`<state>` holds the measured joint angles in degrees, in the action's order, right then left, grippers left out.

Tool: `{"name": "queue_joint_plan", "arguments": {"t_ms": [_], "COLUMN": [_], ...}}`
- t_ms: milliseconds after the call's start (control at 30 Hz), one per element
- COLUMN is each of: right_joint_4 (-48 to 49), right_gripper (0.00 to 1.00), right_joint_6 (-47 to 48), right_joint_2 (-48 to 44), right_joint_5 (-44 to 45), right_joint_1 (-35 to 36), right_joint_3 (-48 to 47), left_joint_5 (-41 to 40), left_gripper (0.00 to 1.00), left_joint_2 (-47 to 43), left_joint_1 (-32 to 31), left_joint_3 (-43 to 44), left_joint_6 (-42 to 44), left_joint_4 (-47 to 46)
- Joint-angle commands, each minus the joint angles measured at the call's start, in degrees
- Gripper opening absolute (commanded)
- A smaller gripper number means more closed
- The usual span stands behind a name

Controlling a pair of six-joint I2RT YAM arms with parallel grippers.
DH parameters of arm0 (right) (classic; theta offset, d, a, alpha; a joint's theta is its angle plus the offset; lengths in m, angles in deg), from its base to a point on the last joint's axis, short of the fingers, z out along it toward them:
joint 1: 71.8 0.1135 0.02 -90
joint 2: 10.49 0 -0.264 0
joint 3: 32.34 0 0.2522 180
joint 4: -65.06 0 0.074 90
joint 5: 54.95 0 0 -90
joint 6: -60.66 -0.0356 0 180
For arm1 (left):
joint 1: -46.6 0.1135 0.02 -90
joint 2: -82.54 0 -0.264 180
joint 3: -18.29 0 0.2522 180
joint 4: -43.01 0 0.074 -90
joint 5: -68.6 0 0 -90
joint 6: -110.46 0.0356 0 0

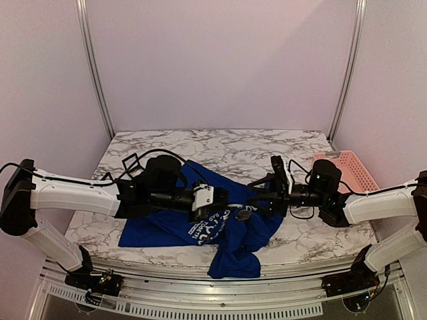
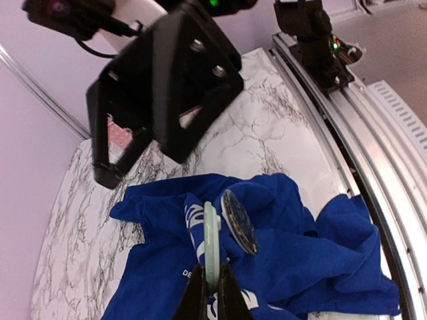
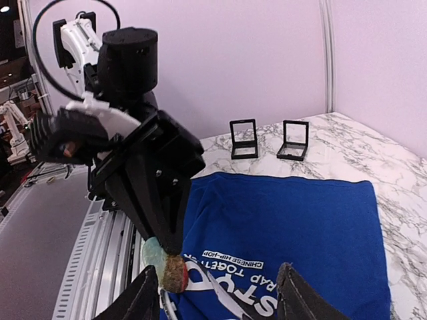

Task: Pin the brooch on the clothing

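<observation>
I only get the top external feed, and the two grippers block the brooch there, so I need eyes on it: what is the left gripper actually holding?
Observer: In the left wrist view the left gripper is shut on the edge of a pale green disc, held upright over the blue T-shirt.
Operator: And the brooch?
Observer: The dark brooch stands tilted right beside that disc; whether they touch I cannot tell.
Operator: Is the right gripper on it?
Observer: No. In the right wrist view the right gripper stands open, gripping nothing.
</observation>
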<state>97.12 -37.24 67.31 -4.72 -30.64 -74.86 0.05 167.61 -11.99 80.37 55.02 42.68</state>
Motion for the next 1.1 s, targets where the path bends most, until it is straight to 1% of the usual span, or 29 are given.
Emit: {"name": "queue_joint_plan", "arguments": {"t_ms": [0,33,67,100,133,167,267,300,333,367,400,467,500,567,633,667,733,767,800,867,933,1000,1067], "right_joint_4": [-10.16,-13.15,-16.77,-20.84,-25.21,-29.33,-46.13,-51.05,-54.17,-56.45,-57.72,-58.45,-58.7,-59.58,-59.6,-59.56,-59.92,-59.98,-59.53,-56.85,-54.27,-54.02,-53.88], "right_gripper": [0.6,0.61,0.61,0.62,0.62,0.62,0.62,0.62,0.62,0.61,0.61,0.61,0.6,0.59,0.58,0.56,0.48,0.44,0.43,0.42,0.38,0.31,0.2], "right_joint_6": [-2.73,-3.52,-4.9,-6.26,-7.7,-10.87,-18.89,-20.59,-22.76,-24.09,-25.64,-26.5,-26.51,-26.17,-25.66,-25.45,-25.08,-24.97,-25.03,-25.67,-26.37,-26.66,-26.18], "right_joint_2": [-5.33,-5.92,-5.93,-5.65,-4.59,-3.33,1.41,3.63,5.44,8.42,10.74,14.76,16.07,18.85,21.59,22.46,24.68,25.73,26.6,27.18,27.55,28.7,30.38], "right_joint_5": [6.72,11.53,16.67,21.67,25.57,30.19,41.79,45.36,47.31,47.81,47.59,47.18,47.76,49.23,48.89,48.49,46.91,45.59,44.21,41.08,38.49,37.44,36.78], "right_joint_1": [-3.89,-4.16,-4.45,-5.23,-6.01,-7.01,-8.87,-9.26,-9.78,-10.48,-11.02,-11.89,-12.08,-12.18,-12.34,-12.34,-12.34,-12.34,-12.34,-12.26,-12.27,-12.28,-12.25], "right_joint_3": [-0.79,-1.2,-2.07,-3.74,-5.08,-6.6,-12.14,-13.81,-15.31,-16.46,-17.45,-19.08,-19.99,-22.01,-23.71,-24.18,-25.71,-26.15,-26.3,-25.84,-25.72,-27.12,-28.41], "left_joint_5": [-0.38,-0.66,-0.74,-0.59,-0.46,-0.43,-0.56,-0.71,-0.85,-1.2,-1.72,-3.66,-4.7,-7.08,-10.16,-12.63,-20.12,-24.44,-27.06,-29.35,-31.74,-33.38,-33.44], "left_gripper": [0.0,0.0,0.02,0.05,0.11,0.19,0.56,0.64,0.72,0.83,0.88,0.93,0.94,0.96,0.94,0.91,0.8,0.79,0.8,0.86,0.9,0.92,0.93], "left_joint_2": [-0.12,0.01,0.04,-0.05,-0.23,-0.52,-2.34,-3.57,-5.01,-7.04,-8.83,-12.32,-13.79,-14.63,-11.5,-8.02,1.36,6.76,11.68,20.38,29.59,37.43,42.15], "left_joint_1": [-1.57,-1.8,-2.06,-2.25,-2.57,-2.91,-3.97,-4.25,-4.33,-4.34,-4.3,-3.42,-2.48,1.02,6.32,9.3,14.52,16.62,18.69,21.48,23.17,25.06,27.07], "left_joint_3": [-5.14,-6.17,-7.38,-8.05,-8.66,-9.08,-9.13,-9.12,-9.01,-8.65,-8.02,-6.2,-4.35,-0.45,4.68,8.02,15.82,20.4,24.71,33.39,43.12,52.41,57.23], "left_joint_6": [17.91,21.48,24.74,27.65,30.11,32.05,36.5,37.17,37.68,38.42,38.61,36.72,34.19,26.39,15.8,9.84,-0.41,-4.39,-6.9,-10.71,-15.01,-18.64,-20.05], "left_joint_4": [1.13,0.91,0.71,0.96,1.52,2.28,7.2,8.9,10.59,13.02,16.67,22.61,25.74,29.34,32.64,34.22,38.52,41.24,44.65,50.23,56.16,60.95,62.06]}}
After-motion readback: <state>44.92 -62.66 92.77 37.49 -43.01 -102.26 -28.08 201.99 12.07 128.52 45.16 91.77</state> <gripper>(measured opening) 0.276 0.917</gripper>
